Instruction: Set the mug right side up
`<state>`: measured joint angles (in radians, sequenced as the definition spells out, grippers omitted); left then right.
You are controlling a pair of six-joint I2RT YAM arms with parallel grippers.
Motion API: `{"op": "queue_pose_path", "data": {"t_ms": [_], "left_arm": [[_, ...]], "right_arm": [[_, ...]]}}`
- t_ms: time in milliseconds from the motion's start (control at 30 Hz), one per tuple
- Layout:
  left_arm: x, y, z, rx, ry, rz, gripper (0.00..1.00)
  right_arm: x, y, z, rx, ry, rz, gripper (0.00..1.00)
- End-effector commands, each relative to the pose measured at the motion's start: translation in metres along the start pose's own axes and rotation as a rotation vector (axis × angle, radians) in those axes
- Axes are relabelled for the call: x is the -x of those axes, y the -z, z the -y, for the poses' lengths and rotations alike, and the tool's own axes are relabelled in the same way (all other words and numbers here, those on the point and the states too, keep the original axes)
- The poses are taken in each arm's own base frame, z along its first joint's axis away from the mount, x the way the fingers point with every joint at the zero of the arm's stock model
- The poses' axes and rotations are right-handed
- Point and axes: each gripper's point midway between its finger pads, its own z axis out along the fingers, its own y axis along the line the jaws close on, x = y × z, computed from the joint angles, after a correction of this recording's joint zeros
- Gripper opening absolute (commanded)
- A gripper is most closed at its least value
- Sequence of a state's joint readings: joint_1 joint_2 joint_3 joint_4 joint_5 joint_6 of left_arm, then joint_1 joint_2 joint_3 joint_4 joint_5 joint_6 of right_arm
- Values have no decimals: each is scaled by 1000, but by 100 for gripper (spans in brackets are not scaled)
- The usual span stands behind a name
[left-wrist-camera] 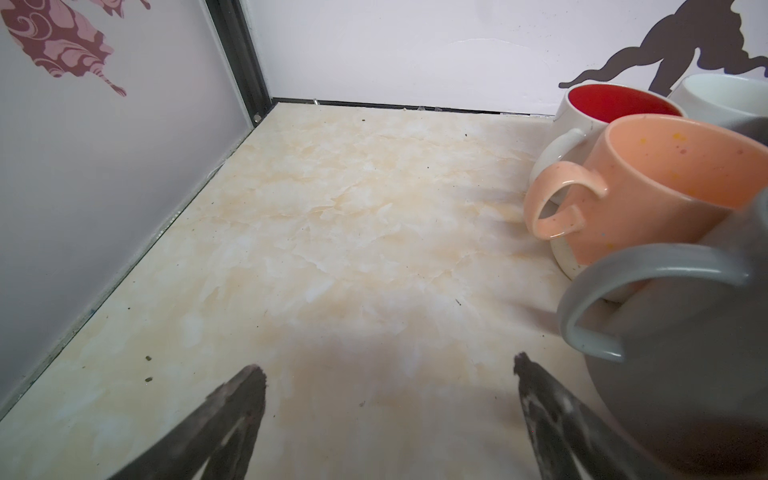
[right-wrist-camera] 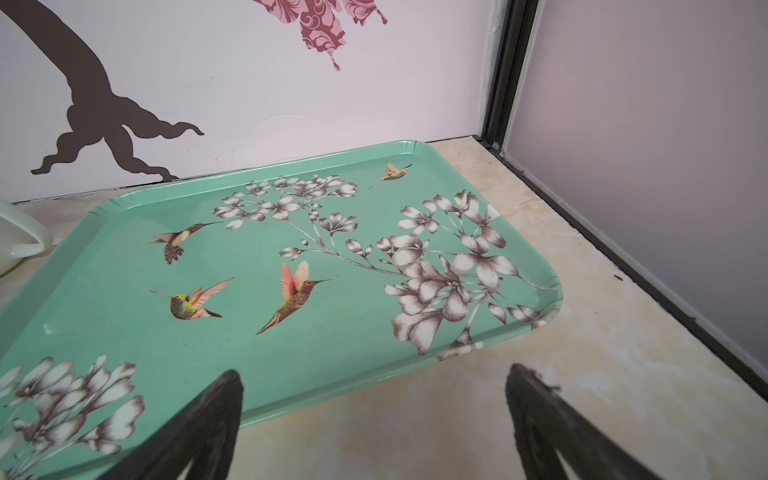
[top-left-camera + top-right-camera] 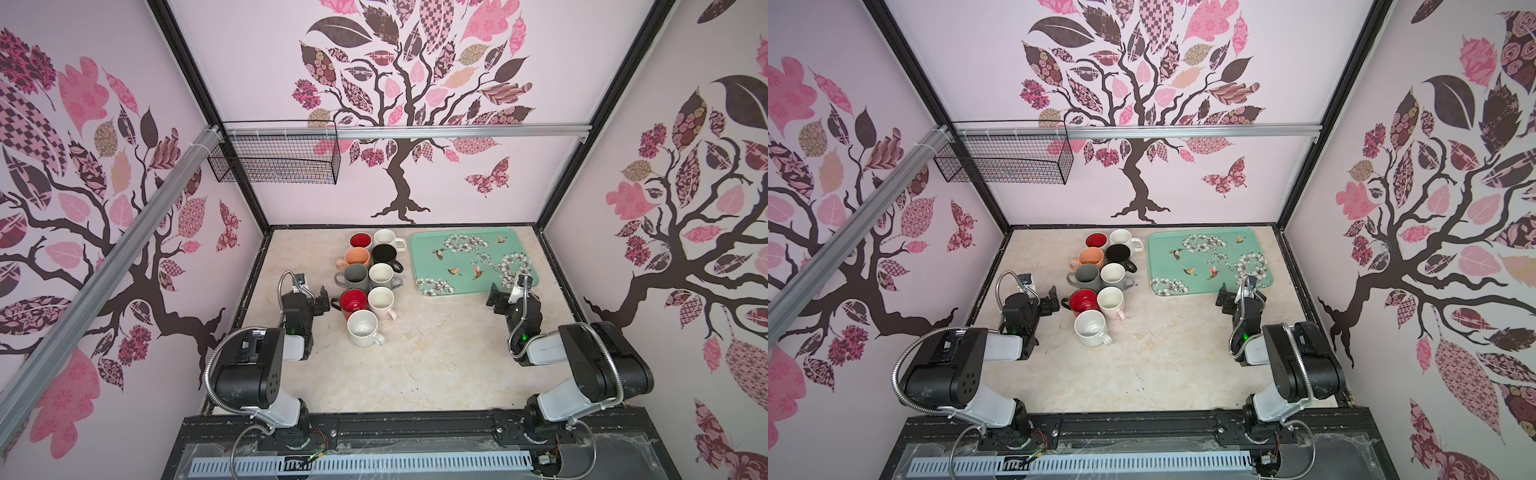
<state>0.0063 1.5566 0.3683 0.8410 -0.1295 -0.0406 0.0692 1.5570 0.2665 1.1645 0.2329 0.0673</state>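
Several mugs stand in two close rows at the middle of the marble table, from a red-lined one (image 3: 360, 240) at the back to a white mug (image 3: 363, 328) (image 3: 1090, 328) at the front. Most show open mouths upward. The tops of the black mug (image 3: 384, 252) and grey mug (image 3: 356, 275) are open too. My left gripper (image 3: 322, 299) (image 3: 1050, 301) (image 1: 390, 370) is open and empty, just left of the red mug (image 3: 353, 301), over bare table. The grey mug (image 1: 685, 374) and peach mug (image 1: 665, 199) sit close beside it. My right gripper (image 3: 498, 297) (image 3: 1225, 297) (image 2: 374, 374) is open and empty.
A teal tray (image 3: 415, 257) (image 3: 1154, 257) (image 2: 124, 257) with birds and flowers lies at the back right, with nothing on it; the right gripper hovers at its near edge. A wire basket (image 3: 274, 158) hangs on the back wall. Walls close in the table on three sides.
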Motion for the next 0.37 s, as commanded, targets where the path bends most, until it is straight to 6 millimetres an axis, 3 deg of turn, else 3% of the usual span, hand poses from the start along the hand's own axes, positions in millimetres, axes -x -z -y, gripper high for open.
{"op": "queue_pose_path", "data": {"t_ms": [0,333], "left_arm": [[13,-5,-2,1,7,26,97],[12,-3,-3,-3,11,30,97]], "right_arm": [[7,-2,2,-3,-3,27,100],[7,-2,2,-2,-3,28,100]]}}
